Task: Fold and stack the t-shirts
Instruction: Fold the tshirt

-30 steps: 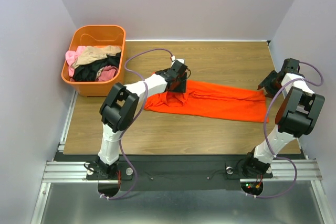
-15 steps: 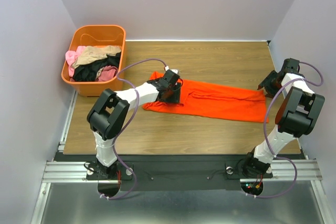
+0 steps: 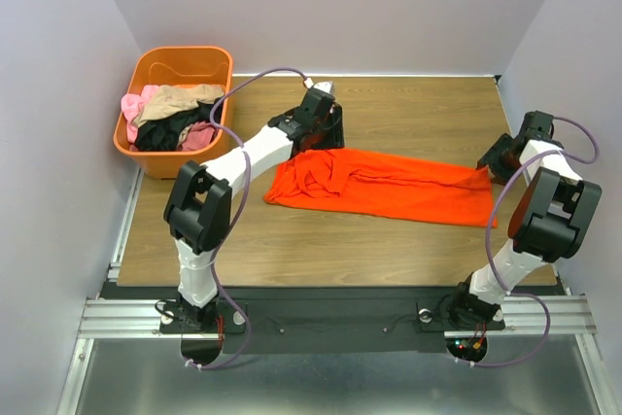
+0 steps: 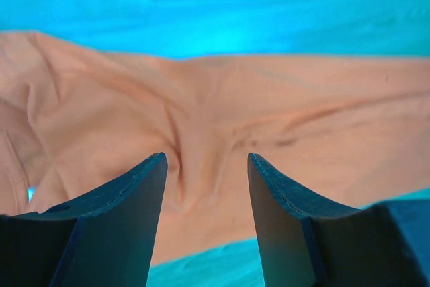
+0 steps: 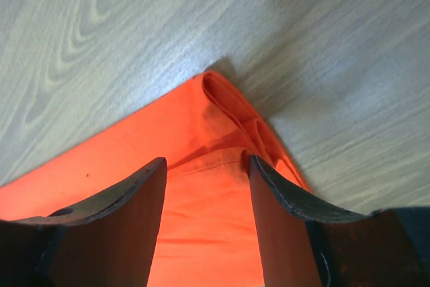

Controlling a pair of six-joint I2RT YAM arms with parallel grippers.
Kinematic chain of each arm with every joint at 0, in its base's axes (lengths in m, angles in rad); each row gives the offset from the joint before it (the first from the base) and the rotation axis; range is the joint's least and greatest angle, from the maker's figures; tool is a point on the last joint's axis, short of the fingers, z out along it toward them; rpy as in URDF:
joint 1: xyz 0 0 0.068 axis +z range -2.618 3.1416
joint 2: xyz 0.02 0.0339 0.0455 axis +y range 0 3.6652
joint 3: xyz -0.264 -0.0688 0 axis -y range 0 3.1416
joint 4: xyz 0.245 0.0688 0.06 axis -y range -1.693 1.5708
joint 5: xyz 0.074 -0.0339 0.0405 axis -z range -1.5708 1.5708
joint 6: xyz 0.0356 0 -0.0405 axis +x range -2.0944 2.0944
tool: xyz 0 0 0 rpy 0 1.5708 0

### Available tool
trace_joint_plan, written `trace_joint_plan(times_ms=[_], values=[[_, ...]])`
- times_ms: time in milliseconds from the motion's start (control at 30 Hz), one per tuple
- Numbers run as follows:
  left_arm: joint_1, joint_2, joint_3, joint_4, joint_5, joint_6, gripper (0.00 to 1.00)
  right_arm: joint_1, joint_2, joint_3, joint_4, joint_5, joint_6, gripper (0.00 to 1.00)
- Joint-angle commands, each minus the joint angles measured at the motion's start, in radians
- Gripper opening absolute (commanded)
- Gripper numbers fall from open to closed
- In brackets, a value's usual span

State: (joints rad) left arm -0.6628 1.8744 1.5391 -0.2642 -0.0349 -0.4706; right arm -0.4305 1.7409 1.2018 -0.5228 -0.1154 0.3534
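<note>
jaws stand apart on both, holding nothing: left end effector [image 4: 205, 166] over the bunched end of the orange t-shirt [image 3: 398, 187] lying across the bench [image 3: 408, 109], right end effector [image 5: 207, 169] over its opposite corner. i fear a pinch catching one layer only; only the right wrist view shows that doubled hem [image 5: 232, 102].

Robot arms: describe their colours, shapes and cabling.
Both the left arm and right arm have white tubular links joined by bulky black joint housings. A thin lavender cable loops along each. The fingers are dark, flat, tapering blades with curved inner edges. Small red and green lights glow by the right base.
</note>
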Motion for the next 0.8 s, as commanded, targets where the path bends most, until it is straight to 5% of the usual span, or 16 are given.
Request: trace_joint_plan(times_ms=[0,400,767], values=[[0.037,0.121,0.035,-0.056,0.001,-0.059,0.63,0.018,-0.041,-0.027,0.014,0.017,-0.019,0.58],[0.144,0.163,-0.143,0.034,0.085,-0.065,0.63,0.045,0.060,0.008,0.015,0.046,-0.022,0.58],[0.247,0.213,-0.106,0.036,0.101,-0.016,0.63,0.105,0.175,0.061,0.015,0.100,-0.024,0.57]])
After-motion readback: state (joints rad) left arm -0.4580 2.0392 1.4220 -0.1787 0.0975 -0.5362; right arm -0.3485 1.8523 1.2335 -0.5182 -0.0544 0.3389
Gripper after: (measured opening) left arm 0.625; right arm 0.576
